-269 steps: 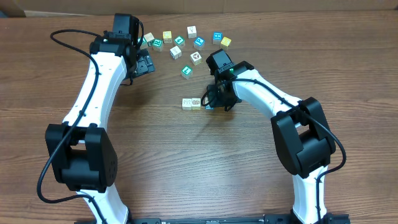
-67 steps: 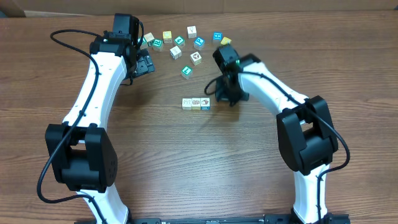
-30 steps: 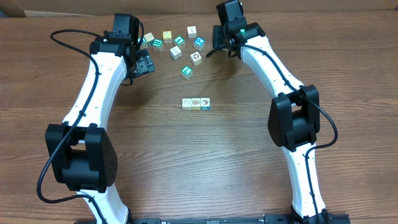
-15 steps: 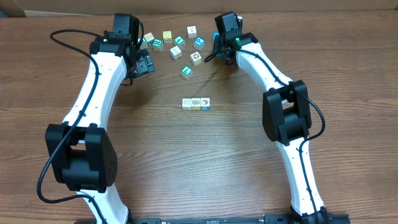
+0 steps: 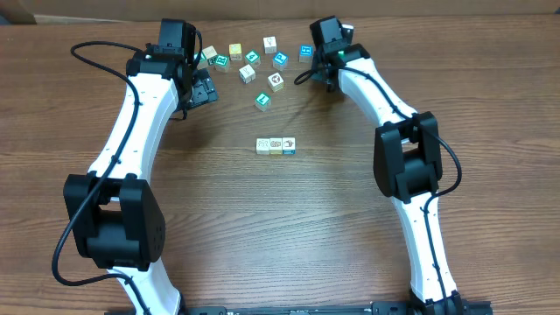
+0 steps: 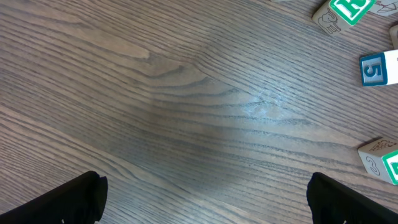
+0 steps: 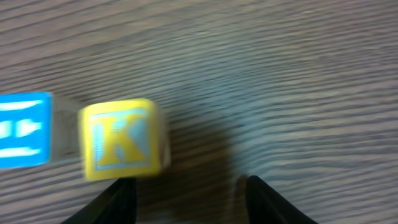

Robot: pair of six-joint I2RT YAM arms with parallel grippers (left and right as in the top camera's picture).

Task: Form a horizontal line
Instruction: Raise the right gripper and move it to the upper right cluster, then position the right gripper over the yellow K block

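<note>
Three wooden blocks (image 5: 276,145) lie side by side in a short row at the table's middle. Several loose letter blocks (image 5: 253,58) are scattered at the back. My right gripper (image 5: 322,72) hangs over the back right of that scatter, open, with nothing between its fingers (image 7: 189,200). A yellow K block (image 7: 124,138) sits just ahead of its left finger (image 7: 115,202), next to a blue block (image 7: 25,129). My left gripper (image 5: 203,87) hovers left of the scatter, wide open over bare wood (image 6: 208,205).
In the left wrist view, a green-lettered block (image 6: 345,9), a blue 5 block (image 6: 378,67) and another block (image 6: 379,160) lie along the right edge. A blue block (image 5: 305,52) shows beside the right arm. The wooden table (image 5: 280,227) stretches toward the front.
The right gripper went from the three-block row to the back blocks, then shifted slightly right beside the yellow block, its jaws now partly open. The left arm has not moved.
</note>
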